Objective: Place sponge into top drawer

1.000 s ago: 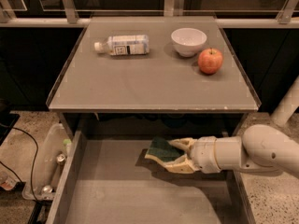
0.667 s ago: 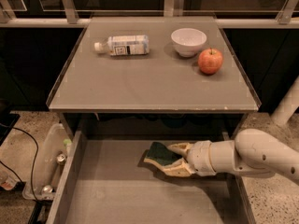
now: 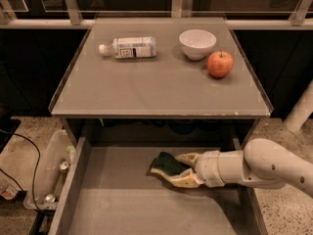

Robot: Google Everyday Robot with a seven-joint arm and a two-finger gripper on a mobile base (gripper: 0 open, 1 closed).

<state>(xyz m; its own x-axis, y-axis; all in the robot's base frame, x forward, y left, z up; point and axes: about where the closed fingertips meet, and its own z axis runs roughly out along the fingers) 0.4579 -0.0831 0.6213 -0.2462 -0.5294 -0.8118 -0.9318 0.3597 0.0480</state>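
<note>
The sponge [image 3: 165, 162], dark green on top with a pale yellow base, is low inside the open top drawer [image 3: 122, 204], right of its middle and near its back. My gripper [image 3: 176, 168] reaches in from the right with its cream fingers [image 3: 188, 157] above and below the sponge's right end. It is starting to open on the sponge. The sponge is at or just above the grey drawer bottom; I cannot tell if it touches.
On the table top [image 3: 146, 87] lie a plastic bottle [image 3: 128, 48] on its side, a white bowl [image 3: 197, 43] and a red apple [image 3: 220, 64]. A clear bin with cans [image 3: 54, 175] stands on the floor left of the drawer. My white arm [image 3: 264, 168] crosses the drawer's right wall.
The gripper with the sponge has shifted slightly left and down inside the drawer. The objects on the table have not moved.
</note>
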